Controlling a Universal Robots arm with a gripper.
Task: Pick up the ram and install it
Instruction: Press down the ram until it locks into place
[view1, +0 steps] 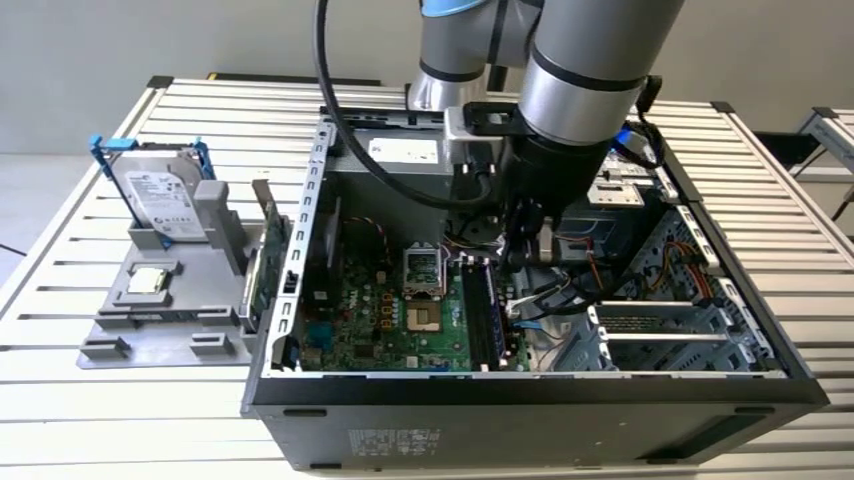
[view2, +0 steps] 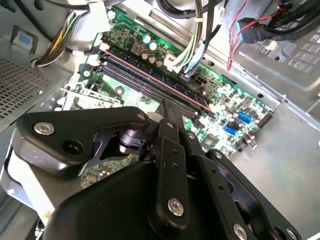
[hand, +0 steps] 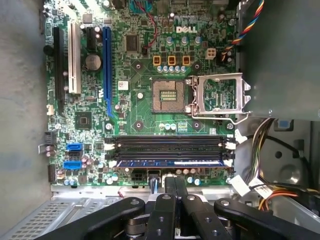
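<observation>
— Where's the ram (hand: 172, 163)? I can't spot it from here.

— Down in the case (view1: 314, 300) already. It lies edge-on in the memory slot nearest the board's edge, on the exterior view's right of the open processor socket (hand: 217, 97). The slots (hand: 170, 145) alongside it are bare.

— And the gripper (hand: 175, 186)?

— Jaws pressed together with nothing between them, tips in the air above the stick, about midway along it. They don't actually touch it.

— So it's the seating that matters now?

— I'd say so. To seat it well, the push should go straight down onto the top edge, square to the motherboard (hand: 90, 120), never leaning sideways, or the stick rocks in the slot. The white latches (hand: 230, 159) at each end are the check: both should stand snug against the stick.

— Anything in the way?

— Loose cables (hand: 260, 185) hang close by the far-right end, so the arm wants a clean vertical line. The hard drive (view1: 160, 195) sits outside on its stand, well apart.
</observation>
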